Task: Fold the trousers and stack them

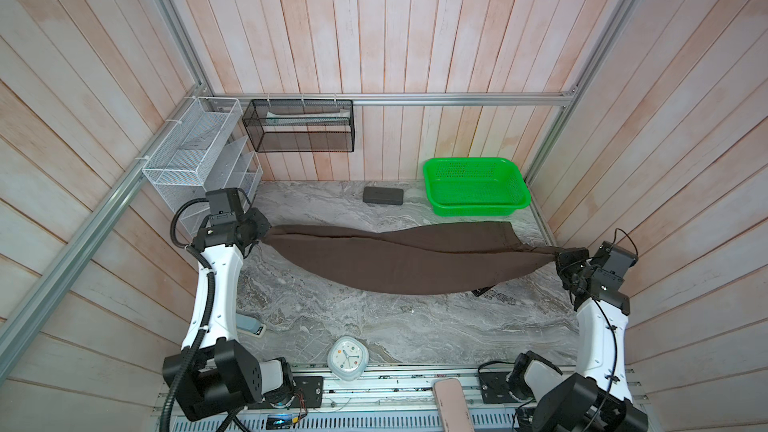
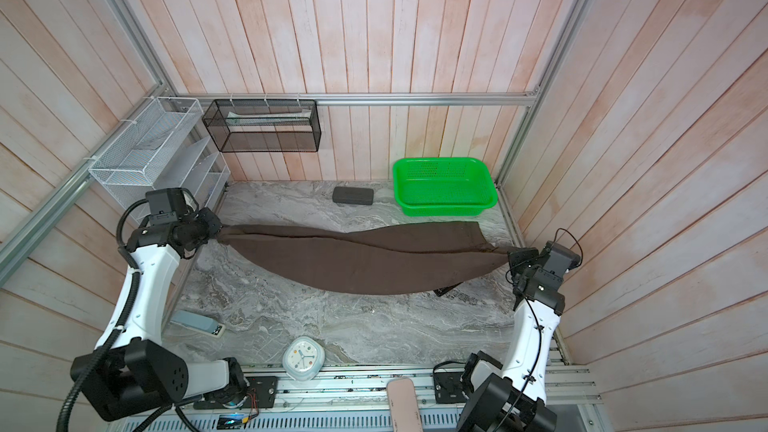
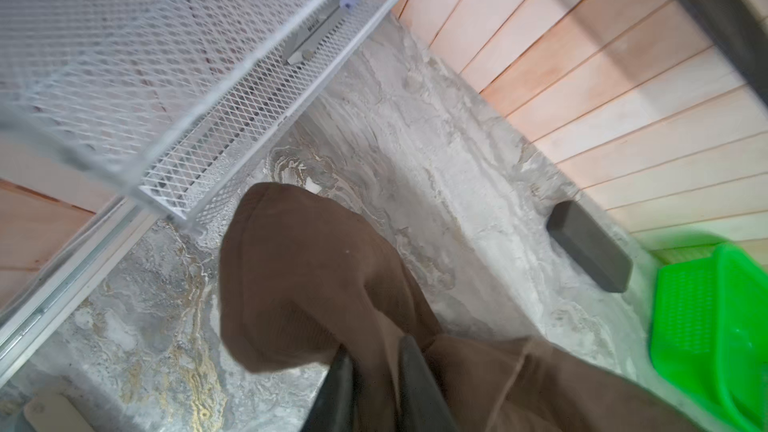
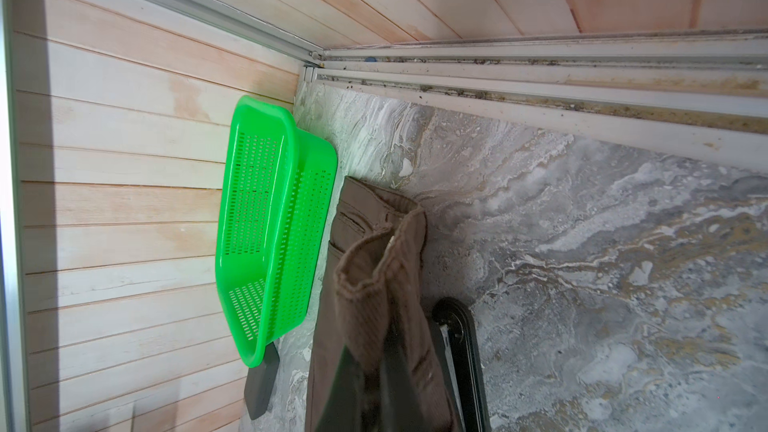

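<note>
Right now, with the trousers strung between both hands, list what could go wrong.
1. The left hand pinches only a bunched end of the trousers; it might slip out.
2. The green basket sits just beyond the cloth near the right hand; a swing may knock it.

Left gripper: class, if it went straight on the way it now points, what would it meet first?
The trousers: the left gripper grips them, and their bunched cloth lies right ahead. Beyond, probably the marble table, though depth is unclear.
</note>
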